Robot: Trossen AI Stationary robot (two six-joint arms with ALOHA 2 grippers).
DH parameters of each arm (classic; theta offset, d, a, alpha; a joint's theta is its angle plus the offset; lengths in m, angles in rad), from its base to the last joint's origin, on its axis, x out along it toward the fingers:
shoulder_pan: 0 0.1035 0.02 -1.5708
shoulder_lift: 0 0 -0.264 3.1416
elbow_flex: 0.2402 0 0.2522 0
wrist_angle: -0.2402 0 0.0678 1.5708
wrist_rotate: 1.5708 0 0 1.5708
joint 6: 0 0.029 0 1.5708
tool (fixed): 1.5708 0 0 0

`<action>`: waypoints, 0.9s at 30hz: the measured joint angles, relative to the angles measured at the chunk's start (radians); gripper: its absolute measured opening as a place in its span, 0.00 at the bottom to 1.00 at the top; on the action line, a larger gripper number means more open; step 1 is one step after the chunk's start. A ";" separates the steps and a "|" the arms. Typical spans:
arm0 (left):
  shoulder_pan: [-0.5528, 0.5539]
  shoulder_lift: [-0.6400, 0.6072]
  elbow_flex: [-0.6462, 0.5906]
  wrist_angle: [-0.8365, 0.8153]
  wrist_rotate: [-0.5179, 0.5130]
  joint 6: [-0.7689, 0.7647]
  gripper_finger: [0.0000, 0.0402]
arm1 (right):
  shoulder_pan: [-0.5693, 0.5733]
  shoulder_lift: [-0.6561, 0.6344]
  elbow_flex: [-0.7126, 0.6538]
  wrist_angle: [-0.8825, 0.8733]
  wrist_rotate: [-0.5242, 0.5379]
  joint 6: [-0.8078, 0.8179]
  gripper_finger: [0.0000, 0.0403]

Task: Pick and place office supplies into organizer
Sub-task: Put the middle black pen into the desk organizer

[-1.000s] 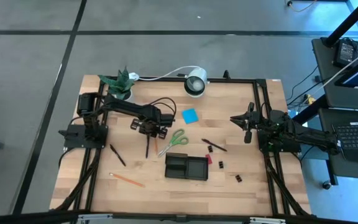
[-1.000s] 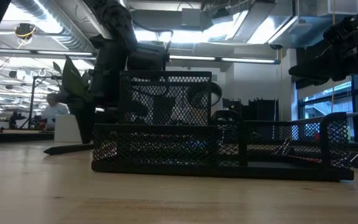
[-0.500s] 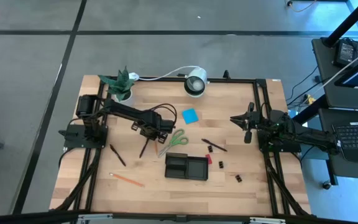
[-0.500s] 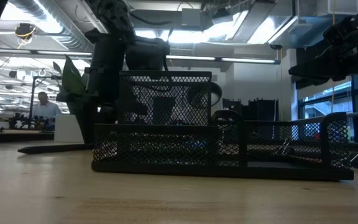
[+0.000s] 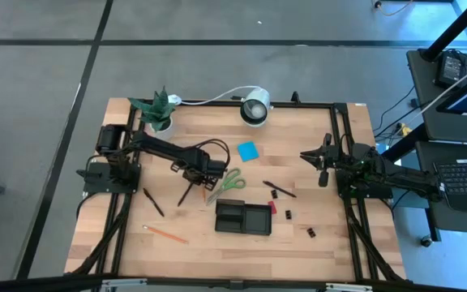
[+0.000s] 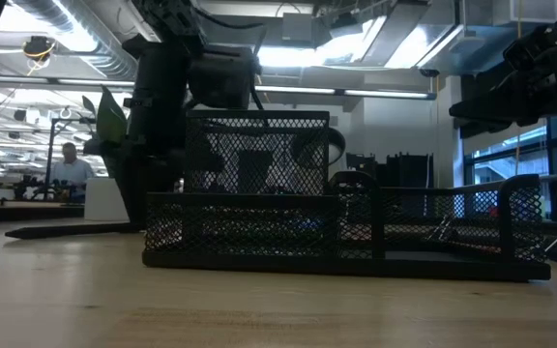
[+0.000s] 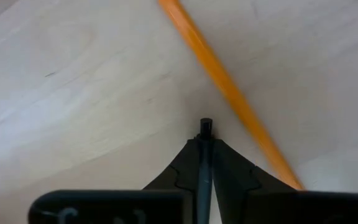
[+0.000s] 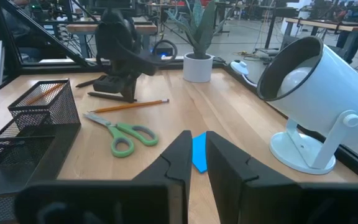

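My left gripper (image 5: 200,170) points down at mid-table, left of the green-handled scissors (image 5: 225,183), and is shut on a black pen (image 5: 189,193). An orange pencil (image 7: 229,87) lies flat on the wood right beside it. The black mesh organizer (image 5: 242,217) stands nearer the front edge. The blue sticky pad (image 5: 247,150) lies flat beyond the scissors. My right gripper (image 5: 308,155) waits level at the right edge, its fingers a narrow gap apart with nothing between them. My left gripper pinches the black pen between its two fingers, close to one end, whose round tip (image 7: 204,127) pokes out past the fingertips. The fingers come from above, pointing down. The pen's long free part (image 6: 66,231) reaches toward the table's near left, almost level and low over the wood.
A second orange pencil (image 5: 167,235) and another black pen (image 5: 153,202) lie near the front left. A third pen (image 5: 280,189), a red piece (image 5: 272,208) and small clips (image 5: 309,233) lie right of the organizer. A potted plant (image 5: 156,109) and a white lamp (image 5: 255,108) stand at the back.
My left gripper has turned a little, almost in place. The black pen under it has turned about: it pointed at the near edge, and now its free end has swung toward the table's left.
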 joint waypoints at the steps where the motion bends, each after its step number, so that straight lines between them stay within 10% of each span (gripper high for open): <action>1: -0.003 -0.001 0.000 -0.001 -0.002 0.000 0.05 | 0.000 0.000 0.000 0.000 0.000 0.000 0.13; 16: -0.011 -0.028 0.002 -0.009 -0.011 0.008 0.05 | 0.000 0.000 0.000 0.000 0.000 0.000 0.13; 27: -0.017 -0.273 0.002 -0.011 -0.115 0.008 0.00 | 0.000 0.000 0.000 0.000 0.000 0.000 0.13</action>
